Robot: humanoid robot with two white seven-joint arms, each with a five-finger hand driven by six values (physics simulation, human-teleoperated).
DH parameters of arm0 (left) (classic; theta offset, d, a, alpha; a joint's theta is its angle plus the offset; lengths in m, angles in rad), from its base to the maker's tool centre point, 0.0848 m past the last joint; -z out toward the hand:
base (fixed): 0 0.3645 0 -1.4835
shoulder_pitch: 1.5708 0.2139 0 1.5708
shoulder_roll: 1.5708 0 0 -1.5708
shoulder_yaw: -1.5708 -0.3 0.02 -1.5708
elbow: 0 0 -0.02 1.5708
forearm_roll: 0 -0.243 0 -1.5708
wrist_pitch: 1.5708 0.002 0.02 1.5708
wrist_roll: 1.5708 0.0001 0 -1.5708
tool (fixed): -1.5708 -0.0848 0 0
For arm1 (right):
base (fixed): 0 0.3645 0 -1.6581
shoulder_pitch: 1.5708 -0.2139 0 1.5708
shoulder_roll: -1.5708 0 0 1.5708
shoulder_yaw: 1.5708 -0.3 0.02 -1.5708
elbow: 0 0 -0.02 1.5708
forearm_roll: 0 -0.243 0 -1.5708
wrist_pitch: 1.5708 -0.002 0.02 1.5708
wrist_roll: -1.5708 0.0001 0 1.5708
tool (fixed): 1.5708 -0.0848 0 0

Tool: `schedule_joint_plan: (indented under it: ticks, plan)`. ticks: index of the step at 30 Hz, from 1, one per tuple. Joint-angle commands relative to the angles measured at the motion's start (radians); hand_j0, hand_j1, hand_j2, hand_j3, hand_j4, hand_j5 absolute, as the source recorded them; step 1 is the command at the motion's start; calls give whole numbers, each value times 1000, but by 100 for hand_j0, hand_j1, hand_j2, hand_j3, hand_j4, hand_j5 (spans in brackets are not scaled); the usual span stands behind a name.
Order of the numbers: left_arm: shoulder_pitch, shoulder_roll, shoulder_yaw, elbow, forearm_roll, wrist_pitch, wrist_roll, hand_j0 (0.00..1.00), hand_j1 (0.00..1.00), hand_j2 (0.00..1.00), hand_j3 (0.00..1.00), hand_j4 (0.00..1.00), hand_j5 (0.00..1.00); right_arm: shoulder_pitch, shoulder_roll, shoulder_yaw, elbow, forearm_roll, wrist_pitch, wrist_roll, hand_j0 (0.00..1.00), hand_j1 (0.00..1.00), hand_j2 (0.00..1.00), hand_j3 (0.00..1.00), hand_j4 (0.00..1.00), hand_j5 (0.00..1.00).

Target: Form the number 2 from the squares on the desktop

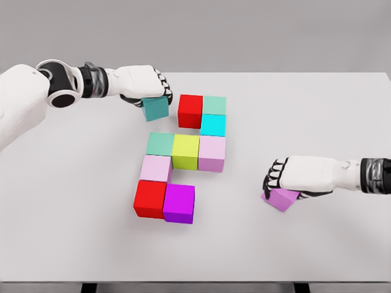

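On the white table coloured cubes form a partial figure: a red cube, a pale green cube and a cyan cube at the top. Below them sits a row of green, yellow-green and pink cubes. Lower left lie a pink cube, a red cube and a magenta cube. My left hand is shut on a teal cube just left of the top red cube. My right hand is shut on a purple cube at the right.
The table's front edge runs along the bottom of the view, with dark legs showing under it. A grey wall lies behind the far edge.
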Motion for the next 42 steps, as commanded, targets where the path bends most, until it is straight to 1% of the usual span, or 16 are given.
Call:
schedule_joint_plan:
  ticks: [1,9,19,22,28,29,31,32,38,40,42]
  plan:
    - [0,-1,2,0,4,1,0,61,61,61,61,61,61,0,2,0,0,-6,2,-1,52,52,52,52,52,52]
    - [3,-4,2,-9,6,1,0,61,61,61,61,61,61,-8,12,1,0,-12,2,-1,52,52,52,52,52,52]
    - [6,-2,0,-14,4,1,0,62,62,62,62,62,62,-25,48,4,-2,-14,2,-1,52,52,52,52,52,52]
    - [9,1,2,-35,4,1,0,62,62,62,62,62,62,-25,58,4,-2,-14,2,-1,52,52,52,52,52,52]
    - [11,2,0,-46,3,1,0,63,63,63,63,63,63,-37,78,4,-2,-27,2,-1,52,52,52,52,52,52]
    - [11,2,0,-45,3,1,0,69,69,69,69,69,69,-37,86,4,-2,-29,2,-1,52,52,52,52,52,52]
    - [11,2,0,-43,6,1,0,97,97,97,97,97,97,-37,101,7,-2,-27,2,-1,52,52,52,52,52,52]
    - [11,4,0,-42,7,1,0,100,100,100,100,100,100,-37,103,9,-2,-29,2,-1,52,52,52,52,52,52]
    - [11,8,2,-37,9,1,2,100,100,100,100,100,100,-40,118,26,-2,-29,2,-1,52,52,52,52,52,52]
    - [11,8,2,-34,10,1,2,100,100,100,100,100,100,-54,120,55,-2,-30,2,-1,52,52,52,52,52,52]
    - [11,18,9,-32,13,1,2,100,100,100,100,100,100,-57,121,59,-2,-30,2,-1,52,52,52,52,52,52]
